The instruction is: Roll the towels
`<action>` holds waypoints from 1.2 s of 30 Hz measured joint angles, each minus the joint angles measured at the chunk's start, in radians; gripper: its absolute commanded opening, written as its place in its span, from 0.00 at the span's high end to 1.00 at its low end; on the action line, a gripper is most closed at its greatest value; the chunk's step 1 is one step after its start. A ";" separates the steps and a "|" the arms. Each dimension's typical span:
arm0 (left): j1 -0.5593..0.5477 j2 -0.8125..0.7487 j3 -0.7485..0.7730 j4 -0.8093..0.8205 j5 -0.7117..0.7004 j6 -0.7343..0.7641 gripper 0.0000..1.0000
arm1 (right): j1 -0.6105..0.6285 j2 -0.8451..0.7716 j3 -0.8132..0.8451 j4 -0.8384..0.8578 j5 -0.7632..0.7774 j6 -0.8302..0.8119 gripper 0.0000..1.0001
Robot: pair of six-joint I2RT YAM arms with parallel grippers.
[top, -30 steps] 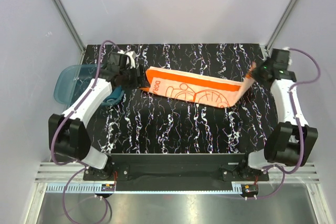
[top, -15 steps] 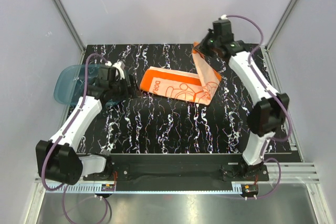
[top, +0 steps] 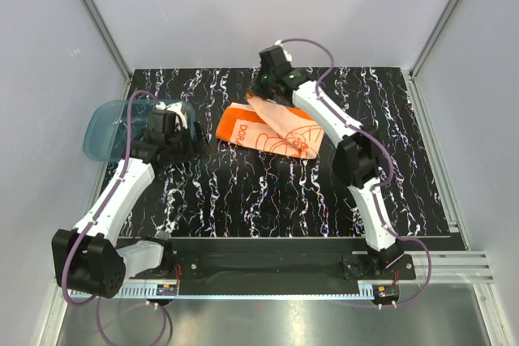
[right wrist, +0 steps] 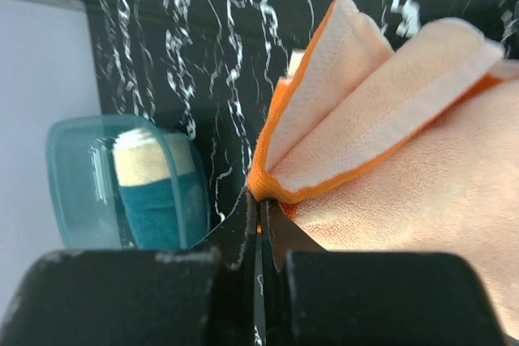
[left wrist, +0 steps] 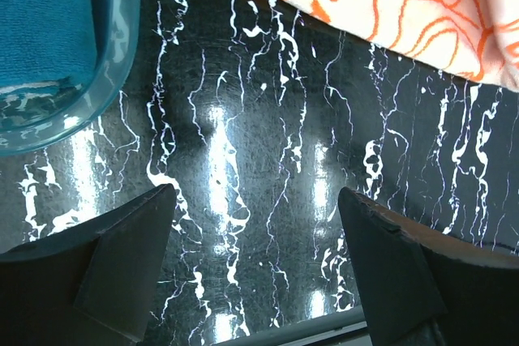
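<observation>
"Top external view had the orange towel [top: 272, 137] lying across the back half of the counter [top: 284, 200], with its right end lifted and doubled back over the rest," said the first reviewer. "Who had hold of it?"

"Only the right tool [right wrist: 258, 204]," the second answered. "Its tips were pressed tight on a thin orange-hemmed edge, and cream folds bunched just beyond them. The left tool [left wrist: 255, 192] stood wide apart and gripped nothing. It hovered over bare counter between the towel and the tray."

"So what did she think could go wrong?"

"She judged the pinch shallow. It had little more than hem, so a pull might strip the cloth out. Nothing pinned the printed left end either, so the whole towel could slide along the counter instead of rolling. The lifted end also lay at a slant, which could wind into a crooked, cone-shaped roll."

"And the tray?"

"The translucent blue tray [top: 101, 123] sat at the counter's left edge, close behind the left tool, so a careless swing of that arm might knock it. Inside it lay the teal towel [right wrist: 154, 208]. It looked already rolled, with a cream end showing. Nothing else could be made out in the tray."
</observation>
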 measured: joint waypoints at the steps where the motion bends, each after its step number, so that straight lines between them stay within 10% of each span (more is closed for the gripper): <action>1: 0.003 0.000 0.000 0.000 0.000 0.000 0.12 | 0.012 0.017 0.003 0.000 0.001 0.004 1.00; 16: 0.034 0.000 -0.015 0.018 0.009 -0.007 0.12 | 0.147 0.178 0.013 0.109 -0.029 0.008 0.98; 24: 0.038 0.000 -0.015 0.019 0.008 -0.007 0.12 | 0.183 0.254 -0.009 0.143 -0.070 0.008 0.67; 29: 0.038 0.000 -0.015 0.018 0.000 -0.007 0.12 | 0.184 0.260 -0.026 0.145 -0.100 -0.009 0.15; 36: 0.038 0.000 -0.015 0.018 -0.044 -0.006 0.12 | 0.183 0.114 -0.170 0.134 -0.114 -0.088 0.00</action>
